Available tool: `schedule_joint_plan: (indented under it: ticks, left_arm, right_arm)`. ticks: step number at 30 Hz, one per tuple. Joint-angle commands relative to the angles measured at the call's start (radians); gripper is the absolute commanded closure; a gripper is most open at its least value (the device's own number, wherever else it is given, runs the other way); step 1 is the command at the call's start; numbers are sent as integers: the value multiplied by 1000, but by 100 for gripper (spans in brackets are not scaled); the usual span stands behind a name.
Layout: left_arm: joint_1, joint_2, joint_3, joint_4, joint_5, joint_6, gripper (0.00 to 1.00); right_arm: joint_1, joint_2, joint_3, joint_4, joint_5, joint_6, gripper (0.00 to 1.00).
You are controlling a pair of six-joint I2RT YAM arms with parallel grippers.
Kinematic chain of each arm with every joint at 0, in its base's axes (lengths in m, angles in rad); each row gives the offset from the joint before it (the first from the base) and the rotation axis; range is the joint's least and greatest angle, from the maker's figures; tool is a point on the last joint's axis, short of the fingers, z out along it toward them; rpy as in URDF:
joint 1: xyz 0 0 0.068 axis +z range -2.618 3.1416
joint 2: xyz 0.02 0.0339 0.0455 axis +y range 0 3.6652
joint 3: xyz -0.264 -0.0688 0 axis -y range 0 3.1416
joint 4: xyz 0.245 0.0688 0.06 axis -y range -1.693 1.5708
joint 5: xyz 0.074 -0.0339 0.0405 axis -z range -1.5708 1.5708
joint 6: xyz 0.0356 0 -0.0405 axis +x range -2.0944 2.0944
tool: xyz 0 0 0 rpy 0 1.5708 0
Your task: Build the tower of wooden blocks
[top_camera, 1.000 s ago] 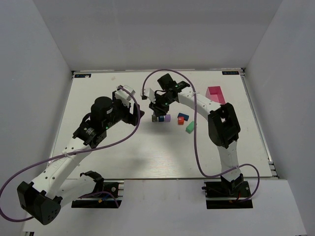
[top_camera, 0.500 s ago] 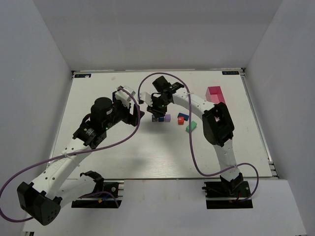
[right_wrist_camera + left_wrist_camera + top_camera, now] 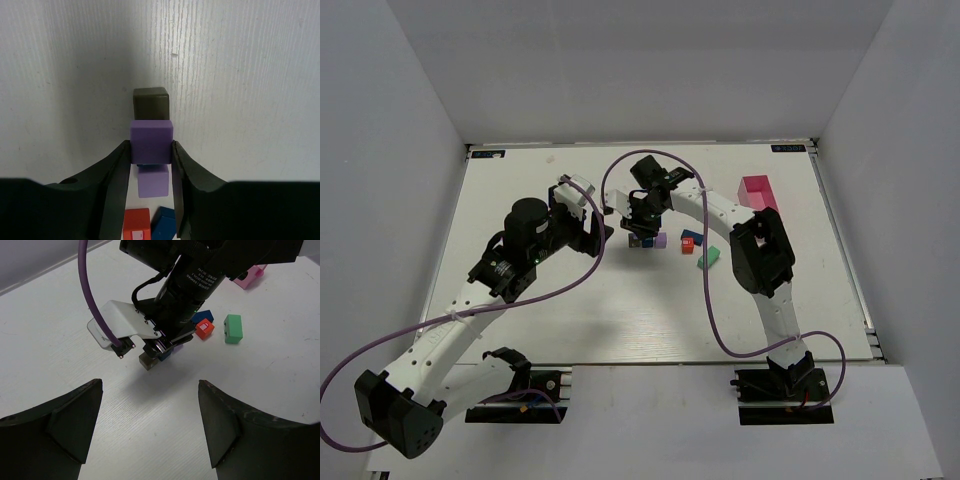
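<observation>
My right gripper (image 3: 152,145) is shut on a purple block (image 3: 152,141) and holds it directly over a blue block, of which only a sliver shows beneath. A dark grey block (image 3: 150,103) lies just beyond it. A paler purple block (image 3: 153,181), a red block (image 3: 136,224) and another blue block (image 3: 165,225) lie nearer the wrist. In the top view the right gripper (image 3: 642,226) is over this cluster (image 3: 648,241). My left gripper (image 3: 150,430) is open and empty, hovering left of the cluster in the top view (image 3: 599,233).
A green block (image 3: 708,258) lies apart to the right of the cluster and also shows in the left wrist view (image 3: 233,328). A pink tray (image 3: 758,192) stands at the back right. The right arm's purple cable (image 3: 710,300) loops over the table.
My right gripper has shifted slightly left and settled over the cluster with the purple block in it. The left arm has barely moved.
</observation>
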Motion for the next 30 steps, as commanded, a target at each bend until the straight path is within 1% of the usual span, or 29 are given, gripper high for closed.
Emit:
schedule_joint_plan:
  ticks: [1, 26, 30]
  left_arm:
    - [4, -20, -5, 6, 27, 6, 13]
    - [4, -20, -5, 6, 27, 6, 13]
    - [4, -20, -5, 6, 27, 6, 13]
  right_arm:
    - [-2, 6, 31, -20, 2, -14, 98]
    - [-3, 26, 22, -13, 38, -20, 96]
    - [-3, 27, 22, -16, 37, -20, 94]
